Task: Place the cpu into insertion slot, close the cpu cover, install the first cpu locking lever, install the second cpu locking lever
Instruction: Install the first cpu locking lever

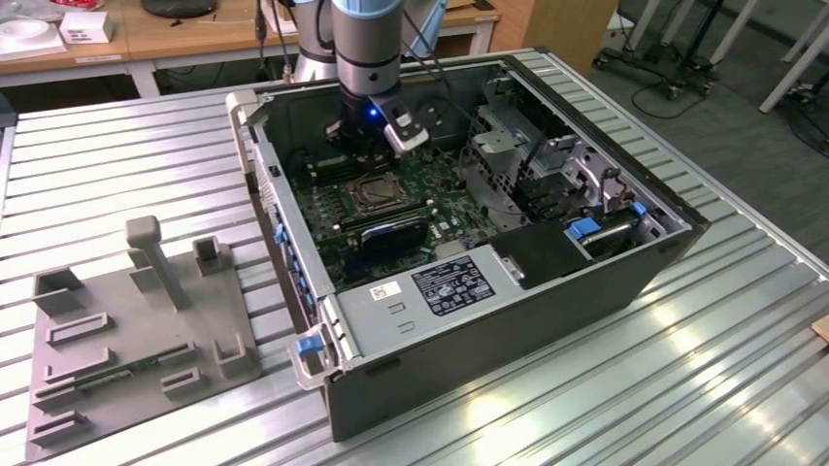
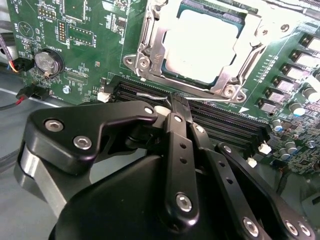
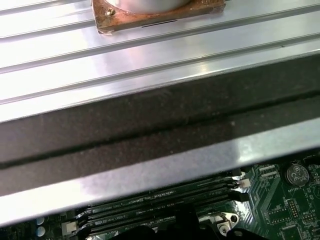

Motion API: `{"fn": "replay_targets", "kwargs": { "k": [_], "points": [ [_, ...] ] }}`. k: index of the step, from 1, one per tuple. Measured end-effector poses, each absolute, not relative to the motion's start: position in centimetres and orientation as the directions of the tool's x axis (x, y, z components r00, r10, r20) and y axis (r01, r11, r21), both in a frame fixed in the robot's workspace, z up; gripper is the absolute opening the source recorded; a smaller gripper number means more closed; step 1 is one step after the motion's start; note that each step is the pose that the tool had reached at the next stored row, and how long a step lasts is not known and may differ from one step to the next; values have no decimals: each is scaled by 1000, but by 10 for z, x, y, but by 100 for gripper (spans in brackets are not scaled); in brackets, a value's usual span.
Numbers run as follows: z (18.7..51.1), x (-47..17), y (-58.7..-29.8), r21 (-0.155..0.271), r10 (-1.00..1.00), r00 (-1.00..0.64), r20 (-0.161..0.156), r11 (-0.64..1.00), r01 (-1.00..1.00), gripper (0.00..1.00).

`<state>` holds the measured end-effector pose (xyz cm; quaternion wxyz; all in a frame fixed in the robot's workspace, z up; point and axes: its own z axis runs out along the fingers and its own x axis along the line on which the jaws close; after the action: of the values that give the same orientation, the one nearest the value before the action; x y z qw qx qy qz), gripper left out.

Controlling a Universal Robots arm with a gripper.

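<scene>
So the first half looks done. The small pale silvery square cpu point(image 2: 200, 42) is sitting in the square metal-rimmed insertion slot point(image 1: 372, 194), just beyond the fingertips. The thin silvery frame-shaped cpu cover point(image 2: 151, 40) is folded down flat over it, with the chip showing through the window.

What's left, as far as I can judge, is the lever part. A thin silvery wire locking lever point(image 2: 150, 94) runs along the near edge of the socket, and it doesn't look tucked under its catch yet. I can't tell about the other lever from these angles.

The black two-finger gripper point(image 2: 179, 106) is down inside the open dark computer case point(image 1: 518, 320). Its fingers are pressed together at the tips, and in the second wrist view they look to be right next to that wire lever, not holding it. The long black memory slots point(image 2: 225, 120) run right under the fingertips on the green motherboard point(image 2: 100, 30).
</scene>
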<state>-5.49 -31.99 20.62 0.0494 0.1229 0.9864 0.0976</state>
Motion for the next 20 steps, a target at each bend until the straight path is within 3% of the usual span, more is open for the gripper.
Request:
{"fn": "replay_targets", "kwargs": {
  "k": [20],
  "points": [
    [208,-55,-319,212,253,-965,-72,949,233,11]
  ]
}}
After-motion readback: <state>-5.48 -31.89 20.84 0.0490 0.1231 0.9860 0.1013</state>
